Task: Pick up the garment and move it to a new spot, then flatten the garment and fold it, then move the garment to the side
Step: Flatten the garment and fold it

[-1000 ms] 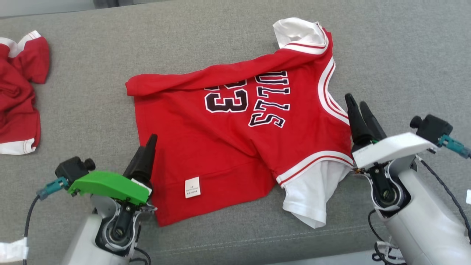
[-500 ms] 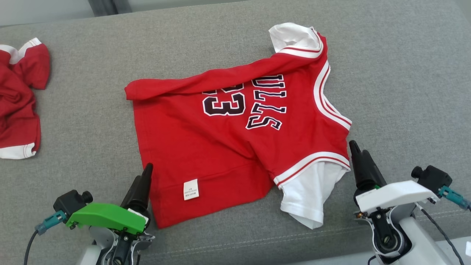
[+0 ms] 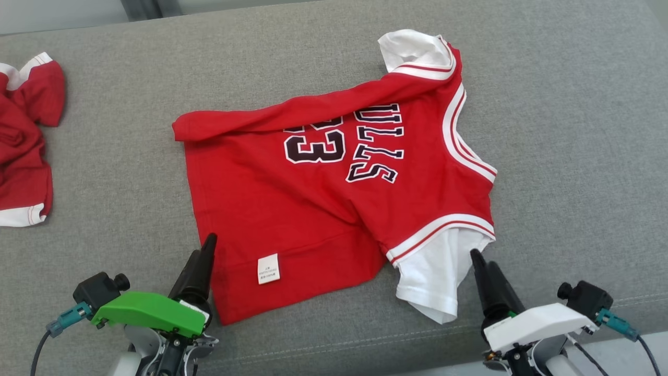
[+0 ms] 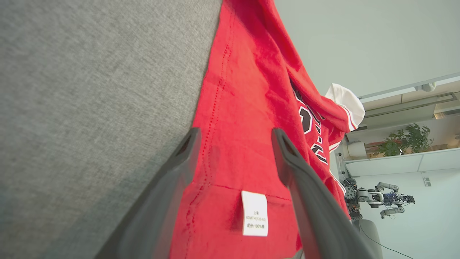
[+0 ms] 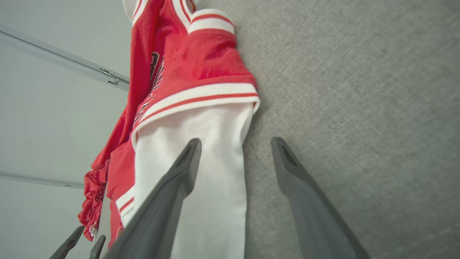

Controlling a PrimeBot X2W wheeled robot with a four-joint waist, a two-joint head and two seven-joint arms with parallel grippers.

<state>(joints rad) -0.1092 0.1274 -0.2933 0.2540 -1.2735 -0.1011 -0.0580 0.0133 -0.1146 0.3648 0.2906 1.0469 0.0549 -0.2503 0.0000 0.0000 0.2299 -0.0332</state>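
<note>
The garment [image 3: 334,193] is a red jersey with white sleeves and dark lettering, spread on the grey cushion [image 3: 574,130] with its far edge folded over. My left gripper [image 3: 206,248] is at its near left hem corner. In the left wrist view this gripper [image 4: 236,138] is open, its fingers straddling the hem of the garment [image 4: 248,108] above a white label [image 4: 254,213]. My right gripper [image 3: 481,259] stands just right of the near white sleeve [image 3: 433,271]. In the right wrist view it [image 5: 236,144] is open, one finger over the sleeve [image 5: 201,151], the other over bare cushion.
A second red garment [image 3: 23,141] lies crumpled at the far left of the cushion. The cushion's front seam [image 3: 365,339] runs just ahead of both wrists. Bare grey fabric stretches to the right of the jersey. Another robot [image 4: 373,199] stands far off in the room.
Both grippers have drawn back toward me. The right one went from beside the collar to beside the near white sleeve. The left pulled back a little along the hem. The camera shifted slightly.
</note>
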